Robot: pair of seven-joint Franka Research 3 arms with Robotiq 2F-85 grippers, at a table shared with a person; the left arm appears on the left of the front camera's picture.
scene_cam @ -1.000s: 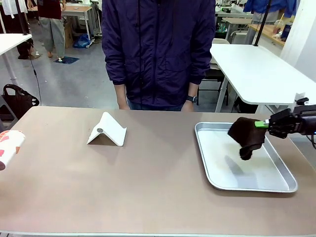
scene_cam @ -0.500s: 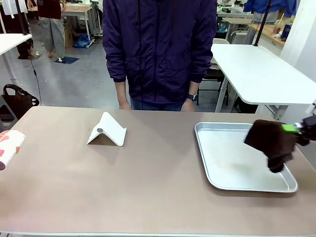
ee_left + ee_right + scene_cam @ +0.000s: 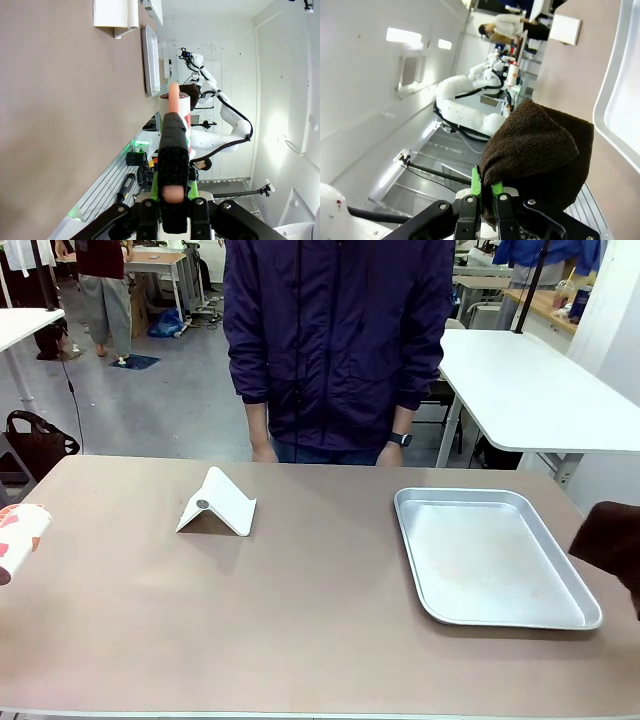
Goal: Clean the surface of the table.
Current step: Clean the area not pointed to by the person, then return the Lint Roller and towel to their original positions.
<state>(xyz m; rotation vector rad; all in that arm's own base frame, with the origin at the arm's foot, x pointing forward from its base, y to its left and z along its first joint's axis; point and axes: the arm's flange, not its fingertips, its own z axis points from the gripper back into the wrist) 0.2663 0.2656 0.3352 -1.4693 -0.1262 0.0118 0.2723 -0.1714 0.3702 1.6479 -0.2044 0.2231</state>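
Brown fuzzy cloth (image 3: 535,145) hangs pinched in the right gripper (image 3: 486,187), beside the right edge of the wide brown table (image 3: 300,610). Held by one corner, it could slip and fall. The left gripper (image 3: 174,165) squeezes a white roll (image 3: 18,540).

Front view: fixed and raised at the near edge of the tabletop (image 3: 320,640), facing across it toward the person (image 3: 340,340). Both wrist views: rolled roughly a quarter turn, low, off opposite tabletop ends, facing each other. All three views share the metal tray (image 3: 480,560) and white stand (image 3: 218,502).
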